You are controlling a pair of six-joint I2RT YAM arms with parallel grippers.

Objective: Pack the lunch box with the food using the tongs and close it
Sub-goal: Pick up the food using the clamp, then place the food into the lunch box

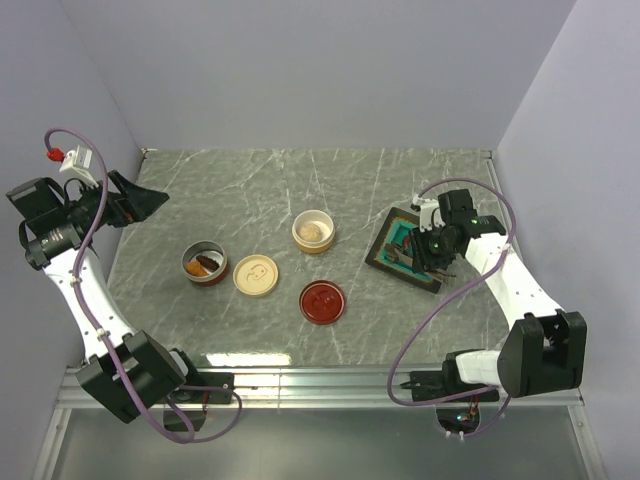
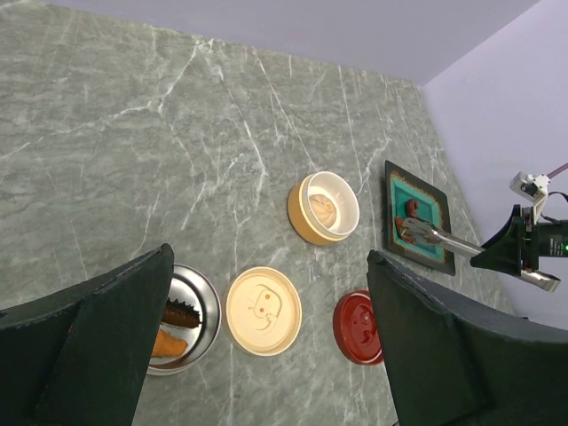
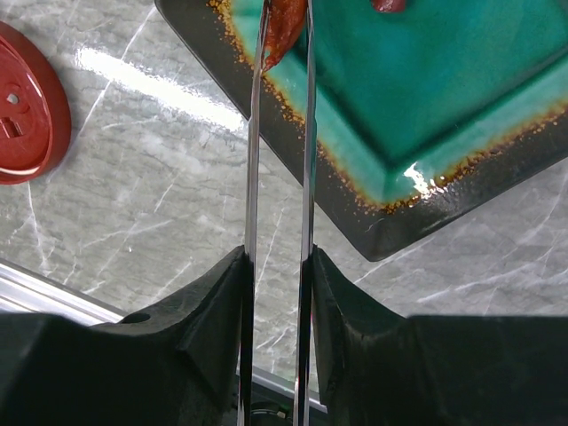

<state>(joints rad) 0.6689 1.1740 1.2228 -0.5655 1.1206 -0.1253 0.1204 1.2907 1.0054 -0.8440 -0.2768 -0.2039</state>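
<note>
The bowl (image 1: pixel 187 262) holding food (image 1: pixel 205 266) sits left, a lid (image 1: pixel 256 275) just right of it, the tub (image 1: pixel 314 231) farther right and back, the plate (image 1: pixel 385 255) far right

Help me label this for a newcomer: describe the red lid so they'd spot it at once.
On the grey marble table, look toward the near edge, between the cream lid and the dark-rimmed teal plate. The red lid lies flat there. It is the only red disc; the lid beside it is cream.
</note>
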